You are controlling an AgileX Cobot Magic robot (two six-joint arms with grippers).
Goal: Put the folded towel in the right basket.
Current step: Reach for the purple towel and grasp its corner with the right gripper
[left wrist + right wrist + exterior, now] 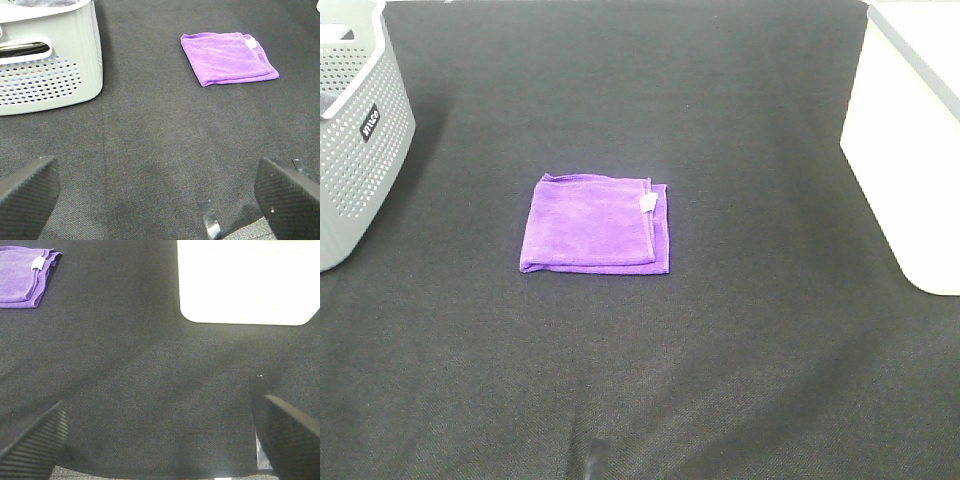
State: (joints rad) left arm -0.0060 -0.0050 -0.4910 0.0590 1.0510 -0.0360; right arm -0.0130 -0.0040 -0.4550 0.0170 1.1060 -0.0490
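A folded purple towel [596, 223] with a small white tag lies flat in the middle of the black cloth. It also shows in the left wrist view [227, 57] and in the right wrist view [25, 275]. The right basket [912, 130] is white and stands at the right edge; it also shows in the right wrist view [247, 282]. My left gripper [157, 200] is open and empty, well short of the towel. My right gripper [162, 440] is open and empty, apart from both towel and basket. Neither gripper shows in the exterior high view.
A grey perforated basket [355, 130] stands at the left edge, also seen in the left wrist view [47, 60]. The black cloth [720, 350] covers the table. Tape strips mark its near edge [210, 220].
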